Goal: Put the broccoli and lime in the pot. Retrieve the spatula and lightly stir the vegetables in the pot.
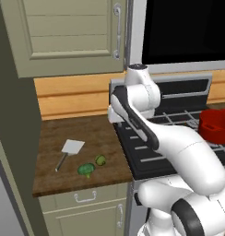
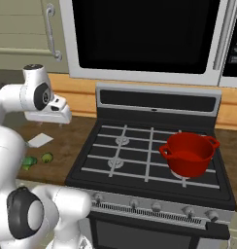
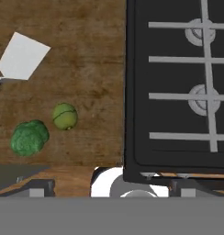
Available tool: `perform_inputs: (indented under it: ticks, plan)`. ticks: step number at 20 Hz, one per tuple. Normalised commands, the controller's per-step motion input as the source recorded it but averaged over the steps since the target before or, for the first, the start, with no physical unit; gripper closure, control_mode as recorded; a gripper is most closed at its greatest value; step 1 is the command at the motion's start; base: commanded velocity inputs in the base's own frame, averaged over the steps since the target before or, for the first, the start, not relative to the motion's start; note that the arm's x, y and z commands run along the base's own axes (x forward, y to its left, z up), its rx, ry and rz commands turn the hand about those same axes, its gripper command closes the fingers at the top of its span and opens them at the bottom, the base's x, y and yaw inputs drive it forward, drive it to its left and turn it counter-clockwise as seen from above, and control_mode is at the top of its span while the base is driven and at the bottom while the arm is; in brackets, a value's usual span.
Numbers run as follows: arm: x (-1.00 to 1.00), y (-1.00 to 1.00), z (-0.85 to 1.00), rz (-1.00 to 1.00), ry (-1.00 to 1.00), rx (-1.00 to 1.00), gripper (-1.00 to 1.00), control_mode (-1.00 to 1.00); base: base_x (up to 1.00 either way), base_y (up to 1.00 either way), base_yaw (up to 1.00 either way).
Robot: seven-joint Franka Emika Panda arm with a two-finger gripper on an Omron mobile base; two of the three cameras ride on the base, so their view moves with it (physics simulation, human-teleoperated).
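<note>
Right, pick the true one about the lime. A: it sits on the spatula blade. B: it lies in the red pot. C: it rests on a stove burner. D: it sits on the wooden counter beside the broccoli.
D: the lime lies on the wooden counter right by the broccoli, apart from the spatula and well away from the pot.

Broccoli (image 3: 29,137) just beside lime (image 3: 64,116) on wooden counter (image 3: 95,82); spatula (image 3: 22,56) blade (pale) apart; stove (image 3: 178,82) alongside.

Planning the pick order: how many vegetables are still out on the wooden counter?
2. The broccoli lies near the counter's front edge; the lime sits just beside it, toward the stove. The pot's inside isn't fully visible.
</note>
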Motion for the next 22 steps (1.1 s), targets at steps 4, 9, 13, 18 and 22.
perform_inputs:
  ticks: [4, 9, 13, 18, 22]
  plan:
    - [0.00, 0.60, -0.71, 0.00, 0.12, 0.00, -1.00, -1.00, 0.00, 0.00, 0.00]
    - [0.02, 0.47, -0.68, 0.00, 0.08, 0.00, -1.00, -1.00, 0.00, 0.00, 0.00]
    - [0.06, 0.36, -0.60, 0.00, 0.02, 0.00, -1.00, -1.00, 0.00, 0.00, 0.00]
    - [0.25, 0.24, -0.52, 0.00, 0.03, -0.02, -1.00, -1.00, 0.00, 0.00, 0.00]
    - [0.33, 0.15, -0.47, 0.00, 0.03, -0.02, -1.00, -1.00, 0.00, 0.00, 0.00]
